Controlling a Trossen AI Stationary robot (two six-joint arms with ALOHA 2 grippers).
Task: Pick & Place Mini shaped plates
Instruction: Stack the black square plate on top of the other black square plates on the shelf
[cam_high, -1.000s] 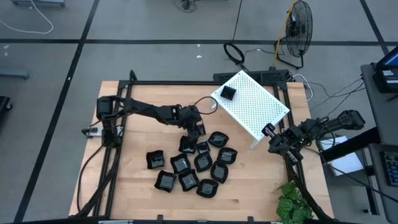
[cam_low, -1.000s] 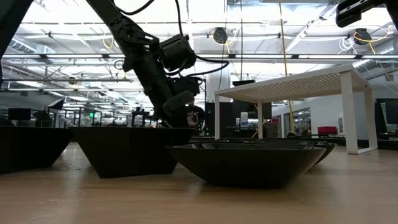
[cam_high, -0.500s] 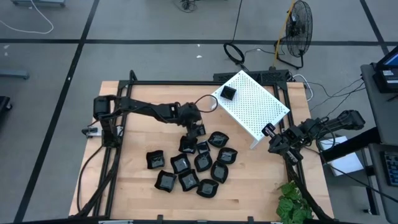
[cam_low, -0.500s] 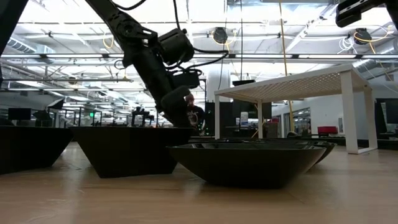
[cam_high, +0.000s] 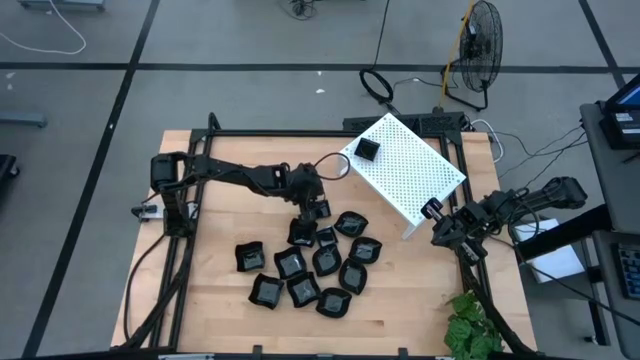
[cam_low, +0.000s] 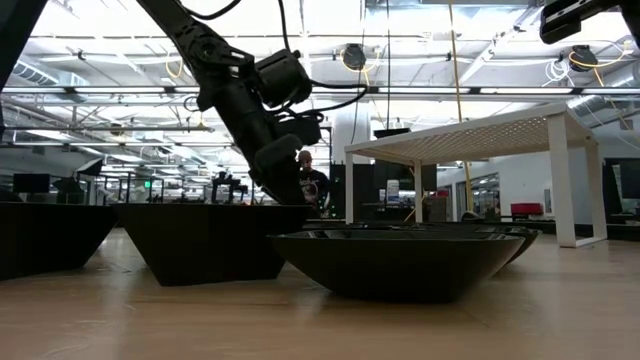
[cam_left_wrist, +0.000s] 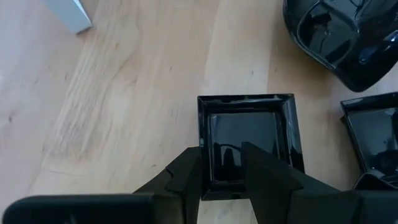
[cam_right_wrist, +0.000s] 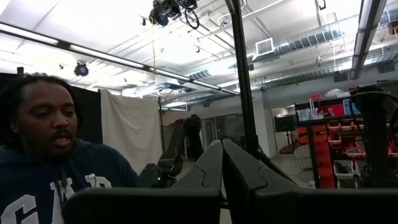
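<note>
- Overhead, the left gripper (cam_high: 318, 212) reaches out to the far edge of the cluster of black plates (cam_high: 312, 262) on the wooden table (cam_high: 200, 290).
- Its two fingers (cam_left_wrist: 186, 180) stand a narrow gap apart, straddling the near rim of a square plate (cam_left_wrist: 249, 140); whether they pinch the rim or only bracket it cannot be told (the plate looks flat on the wood in the left wrist view).
- Next to that square plate lie a rounded plate (cam_left_wrist: 339, 37) and another square-cornered plate (cam_left_wrist: 373, 137), both partly cut off at the frame edge.
- Most plates sit close together near the middle of the table, some touching; one dish (cam_high: 248, 256) lies a little apart on the left arm's side.
- One small plate (cam_high: 367, 150) sits on top of the white perforated rack (cam_high: 410, 175), near its far corner.
- From table height, three dark dishes fill the foreground, a wide shallow one (cam_low: 400, 262) nearest, with the rack (cam_low: 480, 135) standing on its legs behind.
- Off at the table's right edge, the right gripper (cam_high: 436, 213) hangs beside the rack, fingers (cam_right_wrist: 214, 165) pressed together on nothing.
- Beyond those fingers, a person (cam_right_wrist: 43, 162) in a dark hooded top shows in the room.
- Green leaves (cam_high: 470, 330) lie at the near right corner.
</note>
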